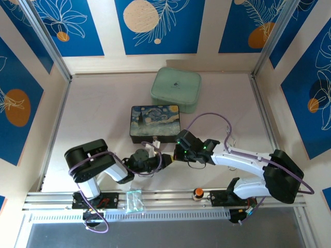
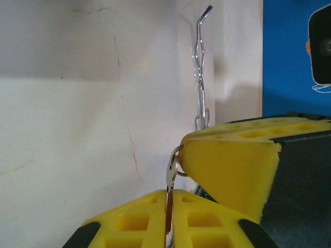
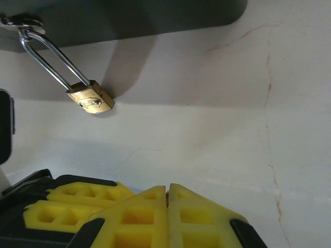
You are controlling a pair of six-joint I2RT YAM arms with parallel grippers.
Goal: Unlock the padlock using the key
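The key [image 2: 171, 170] is a thin silver blade with a small ring at its head. My left gripper [image 2: 169, 192] is shut on the blade. The head and ring lie against the tip of my right gripper's yellow fingers [image 2: 227, 165]. My right gripper [image 3: 167, 187] is shut, with a thin dark sliver between its pads. The two grippers meet tip to tip [image 1: 169, 157] just in front of the dark-blue painted box [image 1: 155, 123]. The brass padlock [image 3: 92, 98] hangs by its silver shackle [image 3: 49, 57] from the box's hasp and rests on the table, up and left of my right gripper.
A mint-green case [image 1: 176, 89] sits behind the box. A bent silver wire [image 2: 201, 67] lies on the table beyond the left gripper. An orange-topped knob [image 1: 198, 193] and a clear plastic piece [image 1: 133, 200] sit on the front rail. Patterned blue walls close in the table.
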